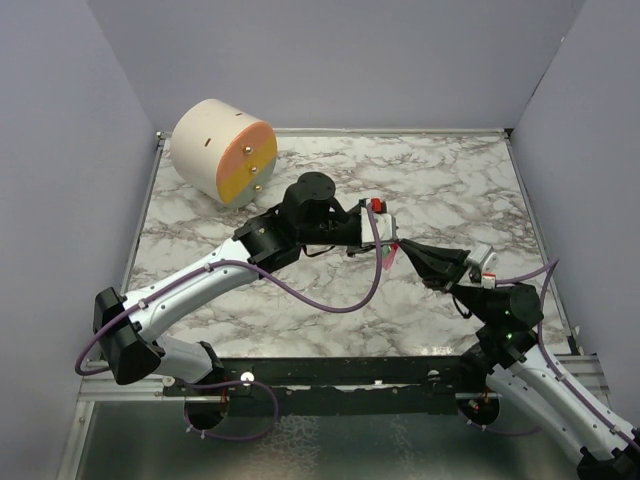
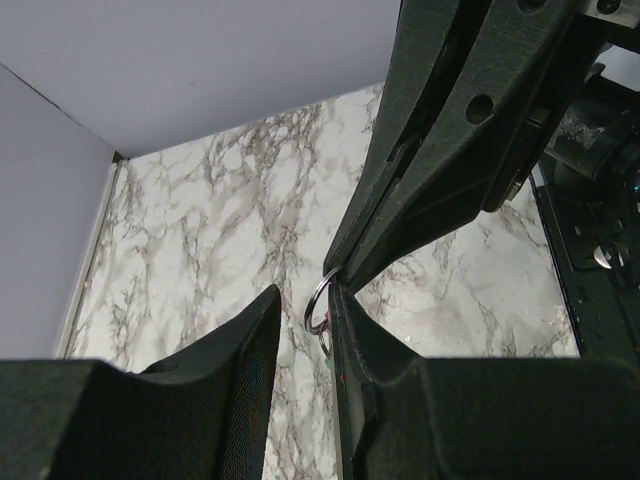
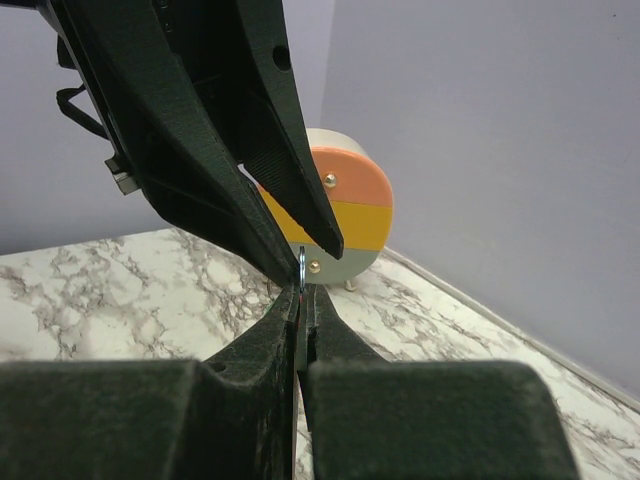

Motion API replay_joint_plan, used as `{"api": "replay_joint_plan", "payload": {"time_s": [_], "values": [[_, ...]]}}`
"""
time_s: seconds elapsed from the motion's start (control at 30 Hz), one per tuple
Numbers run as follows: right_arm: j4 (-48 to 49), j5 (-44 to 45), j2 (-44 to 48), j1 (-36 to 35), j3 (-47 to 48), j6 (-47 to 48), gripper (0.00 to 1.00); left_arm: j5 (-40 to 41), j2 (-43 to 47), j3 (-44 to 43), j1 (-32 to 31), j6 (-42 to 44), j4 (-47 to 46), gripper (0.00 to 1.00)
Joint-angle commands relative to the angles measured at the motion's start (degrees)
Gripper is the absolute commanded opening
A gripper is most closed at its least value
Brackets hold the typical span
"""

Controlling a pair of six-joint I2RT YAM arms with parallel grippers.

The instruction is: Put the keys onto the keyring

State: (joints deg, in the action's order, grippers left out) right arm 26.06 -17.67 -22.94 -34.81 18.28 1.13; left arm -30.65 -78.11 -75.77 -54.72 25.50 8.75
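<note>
Thin silvery metal keyring with slim pink strip tag [image 2: 308, 305] is pinched mid-air by the closed right gripper [image 3: 301, 290], inside the narrowly parted left gripper [image 2: 303, 300]. Tiny bright green flat key is barely visible. Risk: keyring gets twisted or pulled loose if the arms are misaligned.

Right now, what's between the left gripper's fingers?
The keyring: its silver ring stands in the left gripper gap, close to one finger, pinched by the shut right gripper. Left wrist view shows it.
</note>
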Motion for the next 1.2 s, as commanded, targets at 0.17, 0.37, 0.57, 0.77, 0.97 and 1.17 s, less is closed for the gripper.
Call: {"api": "replay_joint_plan", "payload": {"time_s": [0.17, 0.37, 0.57, 0.77, 0.97, 1.17], "values": [[-0.71, -0.57, 0.9, 0.01, 1.32, 0.06, 0.01, -3.09, -0.8, -1.41, 0.22, 1.2, 1.93, 0.22], [-0.59, -0.2, 0.72, 0.01, 1.23, 0.19, 0.01, -3.79, -1.15, -1.02, 0.22, 1.15, 1.77, 0.15], [-0.53, 0.72, 0.36, 0.05, 1.22, 0.28, 0.01, -3.93, -0.92, -1.03, 0.23, 0.84, 1.4, 0.06], [-1.46, 3.52, -0.99, 0.02, 1.82, -0.05, 0.01, -3.64, -0.47, -0.97, 0.17, 0.16, 1.06, 0.0], [-3.0, 6.56, -2.08, 0.0, 2.95, -0.8, 0.13, 0.72, -0.2, -0.96, 0.18, -5.13, -0.88, 0.0], [-3.47, 9.53, -1.14, 0.02, 3.02, -1.56, 0.57, 11.86, -1.15, -2.08, 0.14, -13.2, -1.2, 0.0]]}}
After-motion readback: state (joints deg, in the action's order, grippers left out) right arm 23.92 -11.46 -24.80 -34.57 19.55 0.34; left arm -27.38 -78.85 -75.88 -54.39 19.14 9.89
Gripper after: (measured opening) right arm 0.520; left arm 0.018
